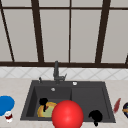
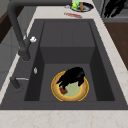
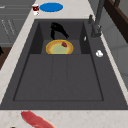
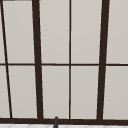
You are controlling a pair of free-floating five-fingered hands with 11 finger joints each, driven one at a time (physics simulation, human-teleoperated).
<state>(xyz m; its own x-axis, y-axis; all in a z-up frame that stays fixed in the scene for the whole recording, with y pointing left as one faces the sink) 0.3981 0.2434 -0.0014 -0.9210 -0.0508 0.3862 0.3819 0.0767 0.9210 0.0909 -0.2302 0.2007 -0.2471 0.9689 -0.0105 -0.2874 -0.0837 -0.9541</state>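
A yellow-rimmed plate (image 1: 51, 111) with a pale green middle lies in the left basin of the dark sink (image 1: 87, 97). My left hand (image 1: 43, 102) hovers over the plate (image 2: 72, 93), fingers stretched down and open. Its fingertips are near a small red piece (image 2: 63, 90) on the plate, also seen in the right side view (image 3: 64, 44) a little apart from the hand (image 3: 57, 28). My right hand (image 1: 95, 116) hangs at the sink's front right edge with relaxed fingers, holding nothing. A big red ball (image 1: 67, 115) shows at the sink's front edge.
The black faucet (image 1: 56, 72) stands behind the left basin. A blue plate (image 1: 5, 104) and a small red-and-white cup (image 1: 8, 116) sit on the left counter. On the right counter lie a red strip (image 1: 116, 105) and a dark bowl (image 2: 81, 6) of food.
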